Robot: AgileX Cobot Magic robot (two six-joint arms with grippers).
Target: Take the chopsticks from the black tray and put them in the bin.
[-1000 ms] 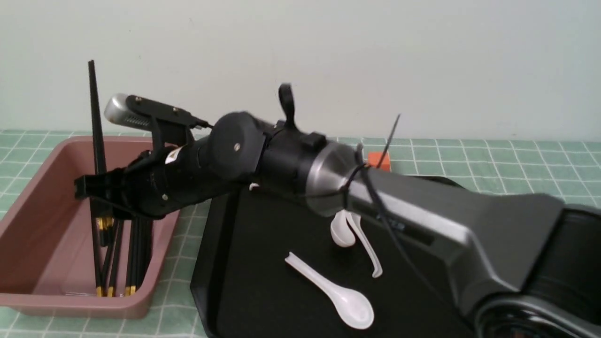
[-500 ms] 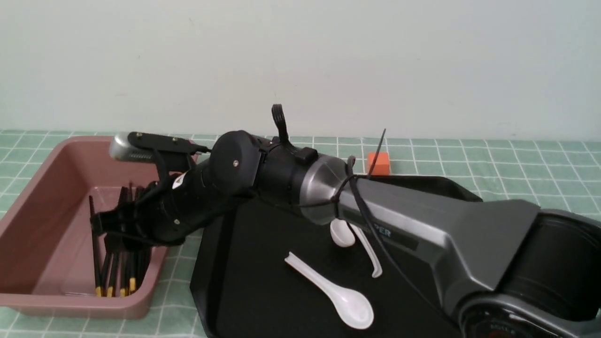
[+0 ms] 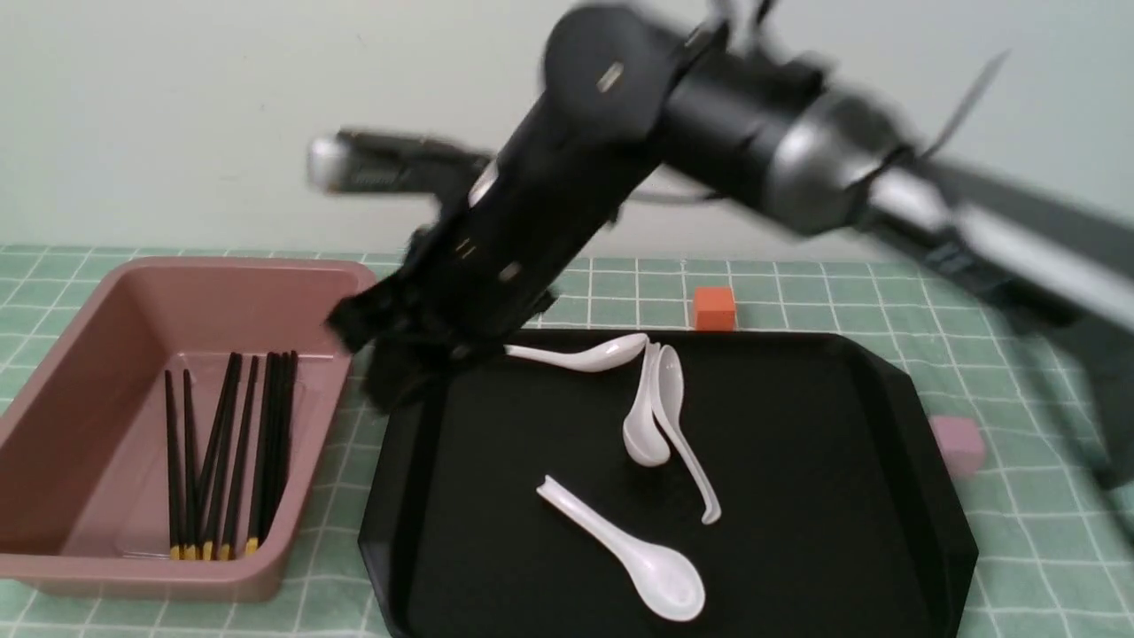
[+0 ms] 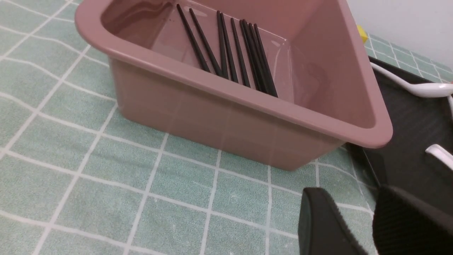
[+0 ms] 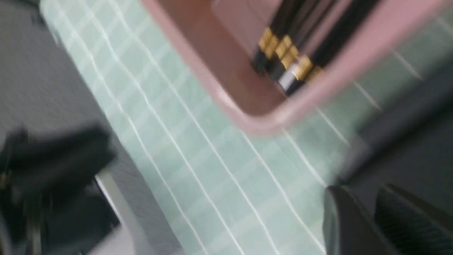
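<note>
Dusty-pink plastic, the bin (image 3: pixel 133 576) stands on the green-checked desk (image 3: pixel 1003 384), to the left of the tray (image 3: pixel 797 532) and just beside it. The chopsticks (image 3: pixel 226 443) lie flat on the bin's floor among several like sticks. Their yellow-banded ends rest against the near wall and their thin tips point to the far wall, most of them bunched toward the tray side. The left wrist view shows the same sticks (image 4: pixel 240 60) fanned on the floor behind the bin's wall (image 4: pixel 212 120), with a corner of the tray (image 4: pixel 407 117) beside it.

The right arm (image 3: pixel 797 133) reaches in from the right, high over the tray and smeared by motion. Its right end effector (image 3: pixel 381 354) hangs over the bin's tray-side wall and the strip of desk beside it, above the rim. In the right wrist view the right end effector (image 5: pixel 364 194) is blurred. Its fingers sit close together and I cannot tell whether they touch. Past them are the bin's corner (image 5: pixel 269 120) and the banded stick ends (image 5: pixel 286 56).

The left end effector (image 4: pixel 354 194) hovers low over the desk near the bin's near corner. It is parted narrowly, with cloth showing through the gap and nothing in it.

Four white spoons (image 3: pixel 638 554) lie on the tray. An orange cube (image 3: pixel 714 307) sits behind the tray and a pink cube (image 3: pixel 959 443) at its right edge.
</note>
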